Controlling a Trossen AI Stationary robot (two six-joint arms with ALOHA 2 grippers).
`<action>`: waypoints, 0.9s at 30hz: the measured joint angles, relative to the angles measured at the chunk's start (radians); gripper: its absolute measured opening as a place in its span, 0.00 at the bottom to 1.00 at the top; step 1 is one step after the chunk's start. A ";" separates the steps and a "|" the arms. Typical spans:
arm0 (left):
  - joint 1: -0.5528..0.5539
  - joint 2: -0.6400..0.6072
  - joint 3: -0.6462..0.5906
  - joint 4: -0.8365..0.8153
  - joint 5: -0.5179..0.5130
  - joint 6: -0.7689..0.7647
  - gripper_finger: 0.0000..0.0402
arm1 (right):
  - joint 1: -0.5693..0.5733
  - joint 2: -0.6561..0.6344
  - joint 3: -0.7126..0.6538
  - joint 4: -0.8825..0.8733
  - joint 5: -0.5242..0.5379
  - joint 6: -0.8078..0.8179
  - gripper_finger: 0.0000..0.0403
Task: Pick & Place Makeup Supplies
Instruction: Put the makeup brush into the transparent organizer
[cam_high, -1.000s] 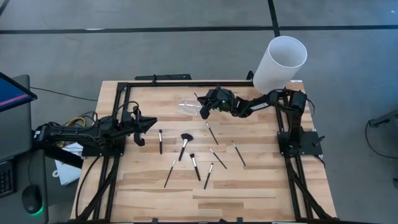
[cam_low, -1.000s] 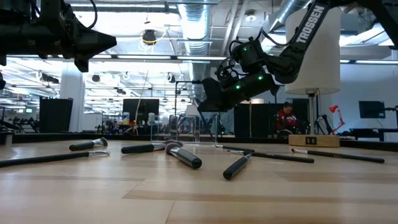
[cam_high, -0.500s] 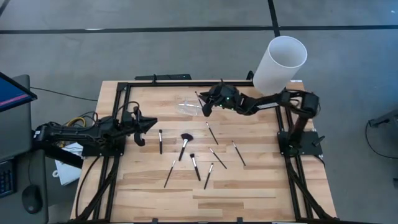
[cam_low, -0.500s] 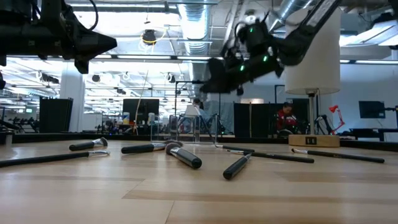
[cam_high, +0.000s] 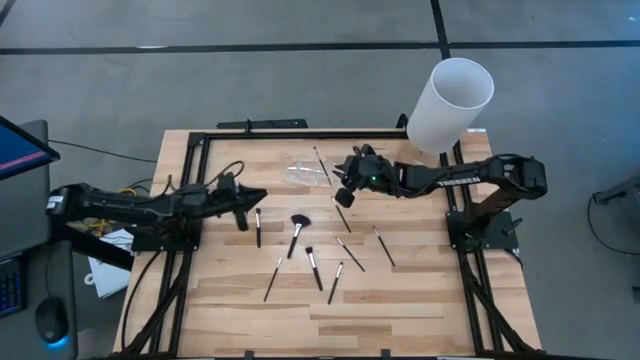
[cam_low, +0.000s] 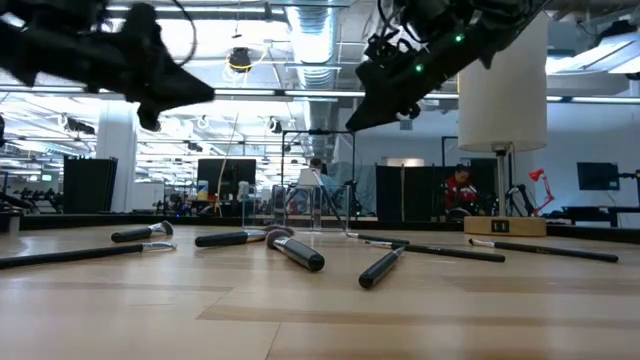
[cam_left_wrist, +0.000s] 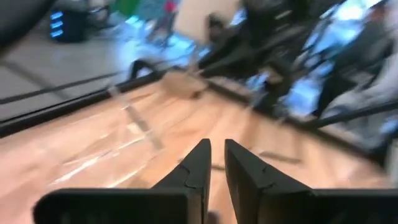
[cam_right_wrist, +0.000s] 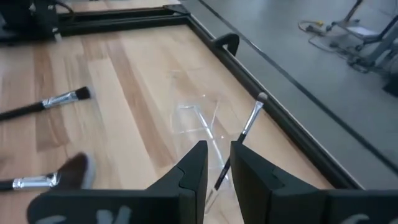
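Several slim black-handled makeup brushes (cam_high: 313, 268) lie flat on the wooden table, among them the fluffy-headed one (cam_high: 298, 226). One more brush (cam_right_wrist: 249, 121) leans on the clear plastic holder (cam_high: 303, 172), bristle tip up. My right gripper (cam_high: 341, 195) hovers slightly open high above the table, on the near right of the holder, pointing at it (cam_right_wrist: 217, 152). My left gripper (cam_high: 262, 195) is slightly open too and hangs in the air left of the brushes (cam_left_wrist: 216, 152). In the low view both show high above the table.
A tall white cylinder (cam_high: 450, 103) stands at the table's far right corner. A black frame (cam_high: 270, 135) runs along the far edge and down both sides. Bare wood shows on the near part of the table (cam_high: 330, 325).
My right gripper has risen and drawn back from the clear holder toward the table's near right. My left gripper has reached toward the table's middle and tipped nose-down. The brushes on the table have stayed where they were.
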 joint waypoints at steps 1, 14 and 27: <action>0.000 0.040 0.034 -0.043 -0.025 -0.006 0.13 | 0.004 0.000 0.000 0.007 0.003 -0.018 0.15; 0.024 0.276 0.275 -0.683 -0.060 -0.594 0.34 | -0.054 -0.125 0.000 -0.073 0.015 -0.069 0.15; 0.049 0.406 0.274 -0.856 0.070 -0.894 0.45 | -0.028 -0.150 0.000 -0.124 -0.009 -0.097 0.15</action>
